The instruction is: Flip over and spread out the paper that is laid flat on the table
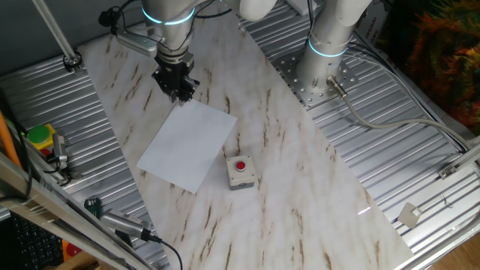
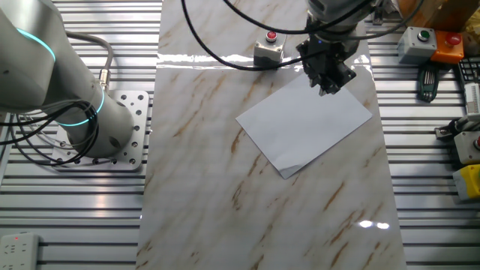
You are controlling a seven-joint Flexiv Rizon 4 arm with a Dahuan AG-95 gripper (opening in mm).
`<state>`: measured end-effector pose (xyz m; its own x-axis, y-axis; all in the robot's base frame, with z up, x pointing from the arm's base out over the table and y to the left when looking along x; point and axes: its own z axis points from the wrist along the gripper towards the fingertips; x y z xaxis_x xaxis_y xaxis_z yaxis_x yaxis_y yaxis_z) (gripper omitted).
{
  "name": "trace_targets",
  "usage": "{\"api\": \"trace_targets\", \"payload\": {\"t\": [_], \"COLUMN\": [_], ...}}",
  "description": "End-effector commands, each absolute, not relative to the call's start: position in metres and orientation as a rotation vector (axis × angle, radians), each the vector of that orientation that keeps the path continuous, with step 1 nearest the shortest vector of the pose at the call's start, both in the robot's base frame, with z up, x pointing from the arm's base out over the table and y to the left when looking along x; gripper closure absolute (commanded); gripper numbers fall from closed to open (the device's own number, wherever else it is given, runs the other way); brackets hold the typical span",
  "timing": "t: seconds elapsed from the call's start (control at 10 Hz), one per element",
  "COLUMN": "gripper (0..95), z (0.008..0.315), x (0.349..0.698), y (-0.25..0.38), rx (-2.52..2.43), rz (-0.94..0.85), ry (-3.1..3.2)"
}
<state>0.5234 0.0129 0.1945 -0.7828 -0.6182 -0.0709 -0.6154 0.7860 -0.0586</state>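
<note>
The white paper (image 1: 187, 144) lies flat on the marble-look table (image 1: 300, 202), next to a small grey box. In the other fixed view the paper (image 2: 306, 126) has its near corner slightly curled. My gripper (image 1: 181, 95) points down at the paper's far corner, by the table's back part. In the other fixed view the gripper (image 2: 331, 84) sits over the paper's top edge. Its fingers look close together, with nothing lifted between them. The tips do not touch the sheet.
A grey box with a red button (image 1: 241, 172) stands at the paper's right corner; it also shows in the other fixed view (image 2: 268, 49). A second arm's base (image 1: 322, 71) is bolted on the ribbed metal panel. Tools and boxes lie on the side panels (image 2: 442, 45).
</note>
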Motion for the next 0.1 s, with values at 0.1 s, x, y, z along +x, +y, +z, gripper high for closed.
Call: {"api": "trace_targets", "payload": {"t": [0.1], "gripper": [76.0], "z": [0.1963], "x": [0.5205], "y": [0.0122], "rx": [-0.992], "rz": [-0.042], "ry": [2.882]}}
